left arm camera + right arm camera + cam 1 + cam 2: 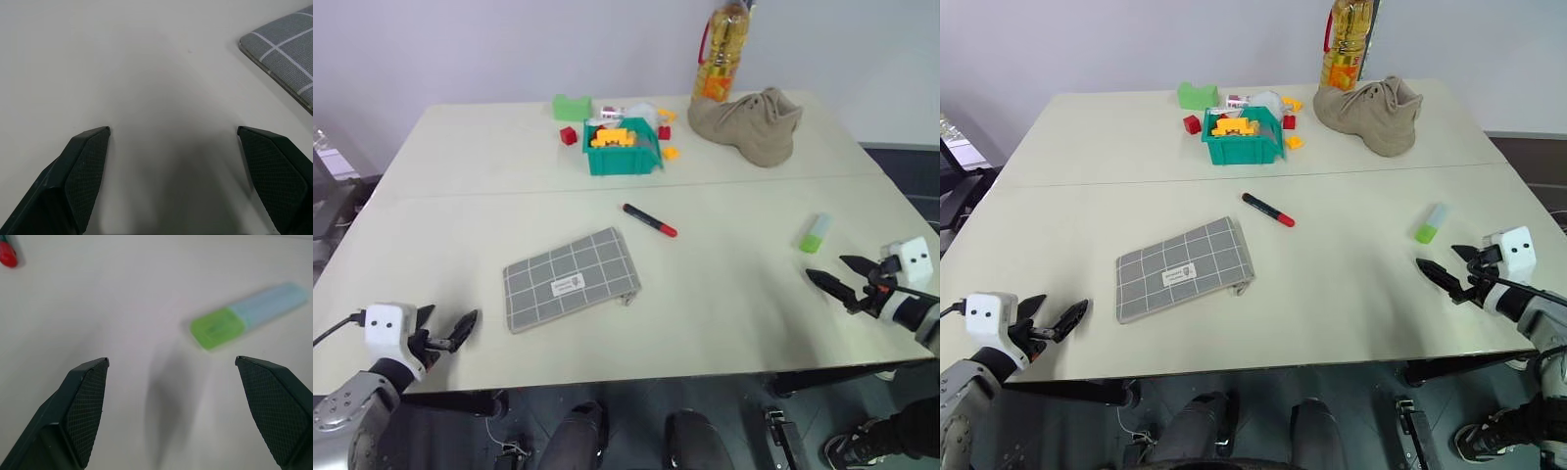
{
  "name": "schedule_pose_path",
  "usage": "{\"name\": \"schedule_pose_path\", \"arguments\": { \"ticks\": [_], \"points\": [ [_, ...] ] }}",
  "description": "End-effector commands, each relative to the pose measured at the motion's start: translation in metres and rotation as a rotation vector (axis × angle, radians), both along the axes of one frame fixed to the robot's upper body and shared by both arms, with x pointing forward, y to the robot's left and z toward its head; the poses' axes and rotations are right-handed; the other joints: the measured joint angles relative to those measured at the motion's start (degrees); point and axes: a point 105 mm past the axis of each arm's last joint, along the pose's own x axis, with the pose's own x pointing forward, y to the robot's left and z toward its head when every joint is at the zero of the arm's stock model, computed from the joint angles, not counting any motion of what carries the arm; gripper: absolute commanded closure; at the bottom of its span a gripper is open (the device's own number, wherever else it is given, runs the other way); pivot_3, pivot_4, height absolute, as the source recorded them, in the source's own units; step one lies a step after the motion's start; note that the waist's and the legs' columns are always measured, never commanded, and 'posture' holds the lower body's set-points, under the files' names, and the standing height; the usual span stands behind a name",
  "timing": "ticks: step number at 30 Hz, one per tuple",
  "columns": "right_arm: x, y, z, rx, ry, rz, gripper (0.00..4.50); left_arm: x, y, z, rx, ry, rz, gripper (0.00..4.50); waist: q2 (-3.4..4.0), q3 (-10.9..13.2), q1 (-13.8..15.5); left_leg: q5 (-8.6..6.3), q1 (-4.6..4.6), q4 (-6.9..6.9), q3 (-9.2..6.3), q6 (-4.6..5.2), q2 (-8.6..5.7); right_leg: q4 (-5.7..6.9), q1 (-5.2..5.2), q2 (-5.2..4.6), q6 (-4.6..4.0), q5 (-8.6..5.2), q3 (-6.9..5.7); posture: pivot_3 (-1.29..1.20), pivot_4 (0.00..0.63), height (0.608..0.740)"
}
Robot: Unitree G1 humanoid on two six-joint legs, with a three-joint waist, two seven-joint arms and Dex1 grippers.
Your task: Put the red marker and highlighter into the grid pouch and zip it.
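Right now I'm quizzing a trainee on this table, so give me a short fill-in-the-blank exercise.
1. The red marker lies between the grid pouch and the green ____.
2. The highlighter lies nearest the ____ gripper.
3. Both that one and the left gripper are ____.
Missing words: bin; right; open

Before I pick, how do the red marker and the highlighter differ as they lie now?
The red marker is slim and dark with a red end; the highlighter is stubbier, light green with a pale cap. The marker lies mid-table between the green bin and the grid pouch; the highlighter lies just ahead of the open right claw. Both lie flat, loose, outside the pouch.
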Motion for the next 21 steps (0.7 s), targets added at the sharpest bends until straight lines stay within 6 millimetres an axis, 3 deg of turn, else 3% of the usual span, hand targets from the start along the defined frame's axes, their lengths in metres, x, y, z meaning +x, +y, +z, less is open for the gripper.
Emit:
{"name": "schedule_pose_path", "arguments": {
  "ticks": [1, 8, 12, 14, 17, 21],
  "points": [
    [0.004, 0.004, 0.010, -0.001, -0.039, 0.018, 0.19, 0.000, 0.002, 0.013, 0.042, -0.044, 0.008, 0.00, 0.00, 0.0, 0.1, 0.00, 0.00, 0.00, 0.00, 0.00, 0.00, 0.00, 0.00, 0.00, 0.00, 0.00, 0.00, 0.00, 0.150, 0.740],
    [0.008, 0.021, 0.018, 0.016, -0.060, 0.080, 0.19, 0.004, 0.006, 0.018, 0.050, -0.073, 0.030, 0.00, 0.00, 0.0, 0.0, 0.00, 0.00, 0.01, 0.00, 0.00, 0.00, 0.00, 0.00, 0.00, 0.00, 0.00, 0.00, 0.00, 0.150, 0.740],
    [0.014, 0.055, 0.026, 0.045, -0.087, 0.186, 0.19, 0.006, 0.007, 0.021, 0.075, -0.095, 0.038, 0.00, 0.00, 0.0, -0.2, 0.00, 0.00, -0.01, 0.00, 0.00, 0.03, 0.00, -0.01, 0.02, 0.01, 0.01, 0.00, 0.00, 0.150, 0.740],
    [0.018, 0.092, 0.029, 0.081, -0.105, 0.297, 0.19, 0.006, 0.005, 0.020, 0.076, -0.112, 0.036, 0.00, 0.00, 0.0, -0.2, 0.00, 0.00, -0.02, 0.00, 0.00, 0.04, 0.00, -0.01, 0.03, 0.03, 0.02, 0.00, 0.00, 0.150, 0.740],
    [0.019, 0.142, 0.033, 0.139, -0.128, 0.433, 1.08, 0.006, 0.000, 0.016, 0.080, -0.114, 0.033, 0.00, 0.00, 0.0, -0.1, 0.00, 0.00, -0.02, -0.01, 0.00, 0.04, 0.00, -0.04, 0.03, 0.05, 0.03, 0.01, 0.00, 0.150, 0.740],
    [0.020, 0.206, 0.033, 0.180, -0.140, 0.579, 3.19, 0.007, -0.006, 0.013, 0.088, -0.119, 0.009, 0.00, -0.01, 0.0, 0.1, 0.00, -0.02, -0.02, -0.03, 0.00, 0.02, -0.02, -0.06, 0.01, 0.11, 0.06, 0.00, 0.00, 0.150, 0.740]
  ]
}}
